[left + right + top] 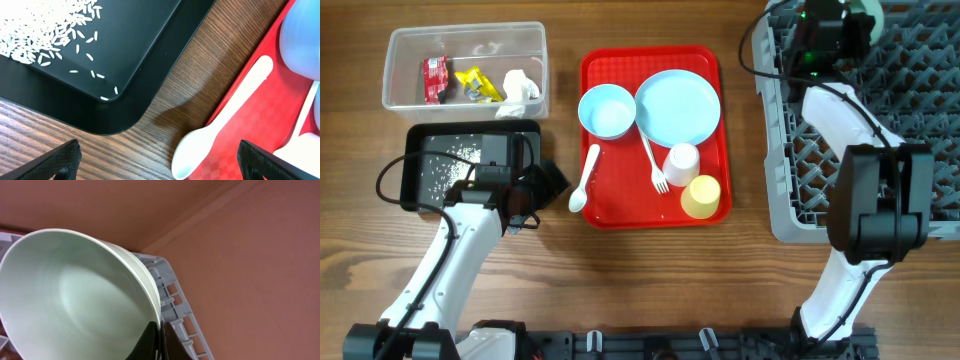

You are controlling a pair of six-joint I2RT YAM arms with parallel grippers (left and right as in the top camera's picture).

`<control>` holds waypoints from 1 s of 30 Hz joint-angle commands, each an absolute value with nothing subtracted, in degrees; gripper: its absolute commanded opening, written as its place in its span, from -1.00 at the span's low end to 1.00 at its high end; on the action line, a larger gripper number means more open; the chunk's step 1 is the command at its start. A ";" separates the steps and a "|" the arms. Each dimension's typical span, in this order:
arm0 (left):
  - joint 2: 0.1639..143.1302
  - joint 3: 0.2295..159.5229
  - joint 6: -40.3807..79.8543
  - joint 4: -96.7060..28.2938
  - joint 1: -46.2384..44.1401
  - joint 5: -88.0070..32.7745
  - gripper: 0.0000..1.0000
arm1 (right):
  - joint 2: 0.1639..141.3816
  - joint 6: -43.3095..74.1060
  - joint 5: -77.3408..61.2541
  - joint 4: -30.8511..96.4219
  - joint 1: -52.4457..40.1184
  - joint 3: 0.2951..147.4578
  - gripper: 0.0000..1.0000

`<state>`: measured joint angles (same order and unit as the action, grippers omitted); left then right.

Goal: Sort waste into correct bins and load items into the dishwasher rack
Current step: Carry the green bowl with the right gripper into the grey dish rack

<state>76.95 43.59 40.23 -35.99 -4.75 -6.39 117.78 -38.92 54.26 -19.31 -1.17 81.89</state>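
Our left tool [159, 150] is open wide just above the brown wooden desk [165, 95]. It sits between the black rectangular tray [130, 60], which holds white rice grains [35, 42], and the flat red tray [250, 130]. The white plastic spoon [225, 120] lies at the red tray's edge. Our right tool [159, 332] pinches the rim of a pale round bowl [75, 295] at the far corner of the big grey plastic rack [172, 290].

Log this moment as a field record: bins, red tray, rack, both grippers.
clear tub: red wrapper, yellow wrapper, white tissue inside
black tray: rice grains
red tray: blue bowl, blue plate, white cup, yellow cup, fork, spoon
rack: pale bowl held at its far edge
left gripper: open, above the desk beside the spoon's bowl end
right gripper: shut on pale bowl's rim
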 commanded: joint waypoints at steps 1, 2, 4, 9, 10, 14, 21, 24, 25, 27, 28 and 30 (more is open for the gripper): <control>77.03 43.29 40.99 -35.99 -4.75 -7.03 1.00 | 118.67 -39.03 54.83 -19.49 -2.39 82.00 -0.91; 77.03 43.29 40.97 -35.99 -4.75 -7.03 1.00 | 118.67 -39.07 54.83 -19.46 -2.39 82.00 -0.91; 77.03 43.29 40.97 -35.97 -4.75 -7.03 1.00 | 118.67 -39.05 54.83 -19.35 -2.39 82.00 -0.92; 77.03 43.29 40.97 -35.99 -4.75 -7.03 1.00 | 118.67 -39.03 54.83 -19.27 -2.04 82.00 -0.91; 77.03 43.29 40.99 -35.99 -4.75 -7.03 1.00 | 118.67 -39.00 54.81 -19.27 -1.91 82.00 -0.91; 77.03 43.29 40.99 -35.99 -4.75 -7.03 1.00 | 118.74 -38.79 54.87 -18.48 -0.89 82.00 -0.91; 77.03 43.29 40.99 -35.97 -4.75 -7.03 0.99 | 118.74 -34.00 54.85 -12.56 -0.69 82.00 -0.91; 77.03 43.29 40.99 -35.97 -4.75 -7.03 1.00 | 118.74 -32.45 54.83 -10.24 -0.67 82.00 -0.91; 77.03 43.29 40.99 -35.99 -4.75 -7.03 1.00 | 118.74 -32.45 54.83 -9.96 -0.69 82.00 -0.91; 77.03 43.29 40.99 -35.97 -4.75 -7.03 1.00 | 118.74 -32.58 54.85 -9.58 -0.80 82.00 -0.91; 77.03 43.29 40.99 -35.99 -4.75 -7.03 1.00 | 118.74 -32.58 54.87 -9.43 -1.02 82.00 -0.91; 77.03 43.29 40.99 -35.99 -4.75 -7.03 1.00 | 118.74 -32.88 54.85 -8.71 -1.61 82.00 -0.91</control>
